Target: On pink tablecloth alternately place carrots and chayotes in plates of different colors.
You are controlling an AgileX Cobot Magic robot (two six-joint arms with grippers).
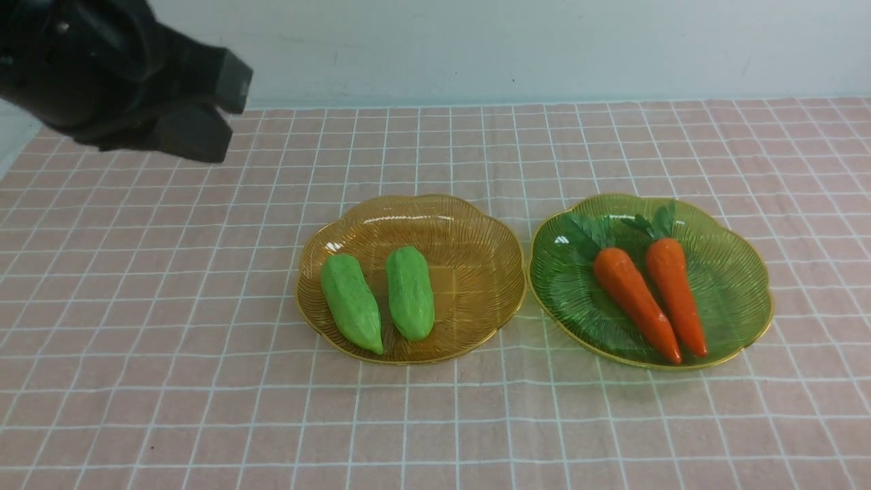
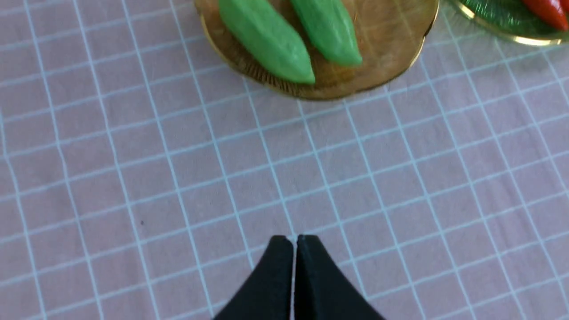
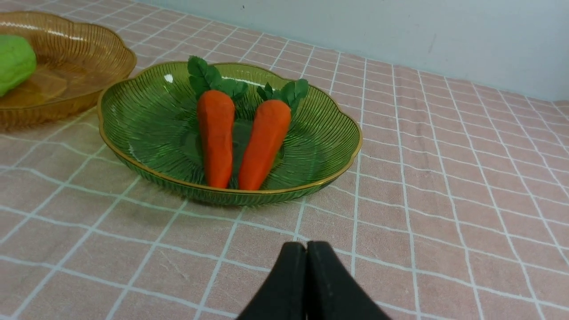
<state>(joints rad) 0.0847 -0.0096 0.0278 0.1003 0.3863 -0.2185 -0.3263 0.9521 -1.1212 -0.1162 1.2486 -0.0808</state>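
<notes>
Resting side by side, two chayotes (image 1: 378, 299) in amber plate (image 1: 476, 231), two carrots (image 1: 653, 292) in green plate (image 1: 742, 272) beside it, both on pink tablecloth (image 1: 204, 408), left hand (image 2: 294, 242) shut, empty, above cloth, right hand (image 3: 306, 249) shut, empty, nr green plate

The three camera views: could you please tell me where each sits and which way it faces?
Front view: between the arms, facing forward over the pink tablecloth; left arm at upper left.
Left wrist view: looks down at the amber plate with chayotes; shut left gripper shows.
Right wrist view: low, facing the green plate with carrots; shut right gripper shows.
All share both plates.
</notes>
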